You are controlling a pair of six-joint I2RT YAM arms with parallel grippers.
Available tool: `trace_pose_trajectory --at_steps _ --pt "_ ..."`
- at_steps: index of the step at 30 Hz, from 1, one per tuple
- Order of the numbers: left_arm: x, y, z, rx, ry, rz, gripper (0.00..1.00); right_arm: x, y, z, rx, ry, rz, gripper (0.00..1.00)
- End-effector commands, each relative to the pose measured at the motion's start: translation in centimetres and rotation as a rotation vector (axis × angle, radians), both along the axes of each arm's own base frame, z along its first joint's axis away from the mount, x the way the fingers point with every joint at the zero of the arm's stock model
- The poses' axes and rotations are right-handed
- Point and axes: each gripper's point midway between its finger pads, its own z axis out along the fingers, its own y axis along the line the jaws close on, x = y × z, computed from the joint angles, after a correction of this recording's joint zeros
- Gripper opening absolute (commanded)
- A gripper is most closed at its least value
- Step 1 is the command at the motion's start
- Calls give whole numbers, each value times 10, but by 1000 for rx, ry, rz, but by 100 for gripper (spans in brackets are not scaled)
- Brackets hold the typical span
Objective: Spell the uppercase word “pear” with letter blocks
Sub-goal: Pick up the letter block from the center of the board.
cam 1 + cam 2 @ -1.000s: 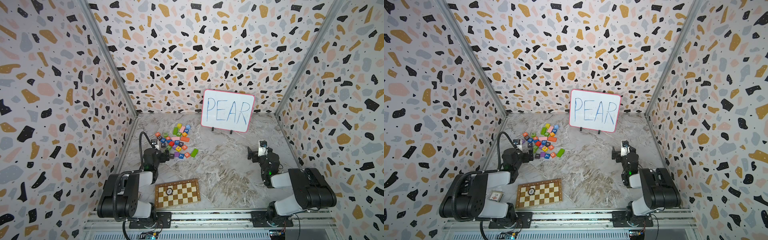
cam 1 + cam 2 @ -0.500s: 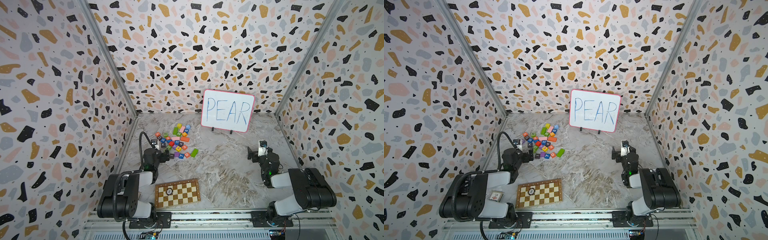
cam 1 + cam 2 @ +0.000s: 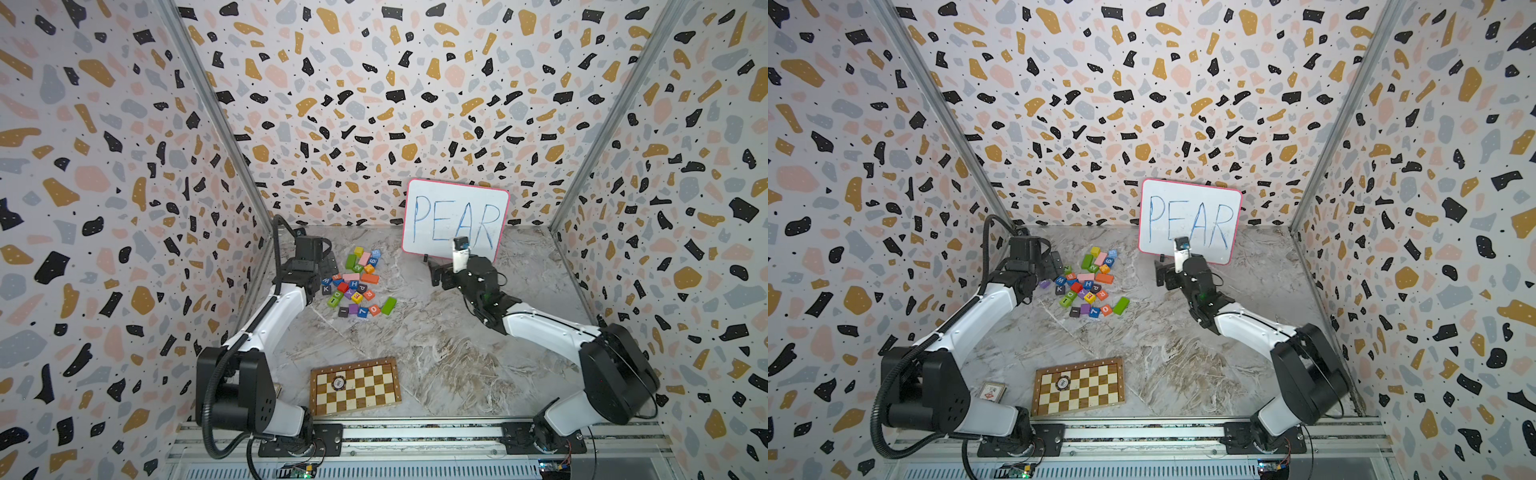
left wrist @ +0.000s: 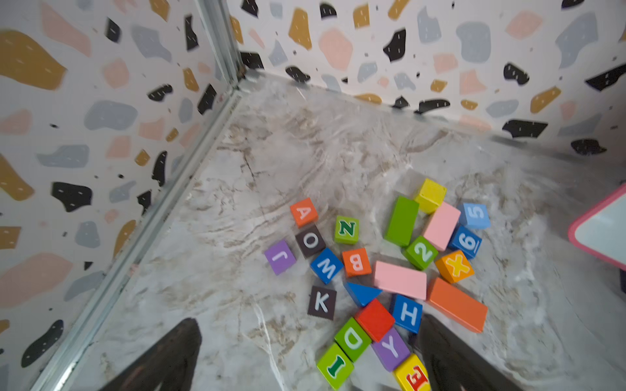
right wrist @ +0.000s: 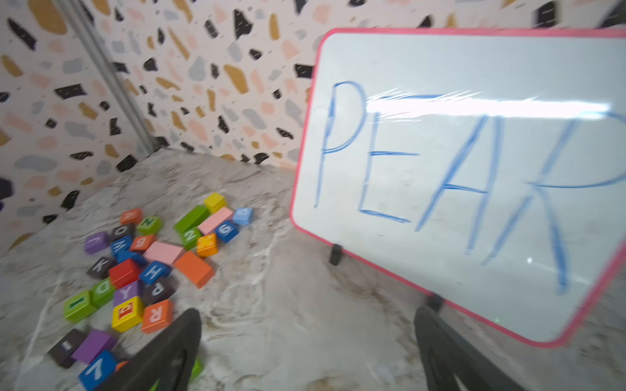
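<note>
Letter blocks for the word all lie loose on the marble worktop, none lined up yet, mixed into a colourful heap toward the far left corner. A whiteboard reading PEAR leans at the back as the model to copy, and a chessboard lies unused at the front. The left gripper hangs over the heap, jaws spread and empty, probably because that arm is closest. The right gripper, equally wide and empty, faces the whiteboard, well apart from the cubes. The blackish P sits against the orange R, with the yellow E just beside them. The orange-red A lies at the opposite edge.
</note>
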Motion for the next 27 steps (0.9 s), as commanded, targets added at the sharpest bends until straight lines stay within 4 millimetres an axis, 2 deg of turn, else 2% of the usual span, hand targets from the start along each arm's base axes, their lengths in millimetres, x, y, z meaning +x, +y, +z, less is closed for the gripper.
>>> trace_pose_trajectory --at_steps 1,8,11,15,19,22,27 --pt "-22 -30 -27 -107 207 -108 94 -19 25 -46 -55 202 100 99" --pt "-16 -80 -41 -200 294 -270 79 -29 48 -77 -66 273 236 99" --pt "-8 -96 -47 -207 318 -324 77 -31 56 -84 -61 287 280 99" --pt "5 -116 -53 -179 348 -374 73 -34 54 -88 -68 281 291 99" --pt "17 -128 -59 -149 374 -398 67 -38 50 -94 -76 293 284 99" --pt "28 -124 -63 -106 370 -415 62 -45 46 -98 -78 315 286 99" --pt "31 -134 -84 -162 439 -462 57 -48 38 -94 -74 287 267 99"
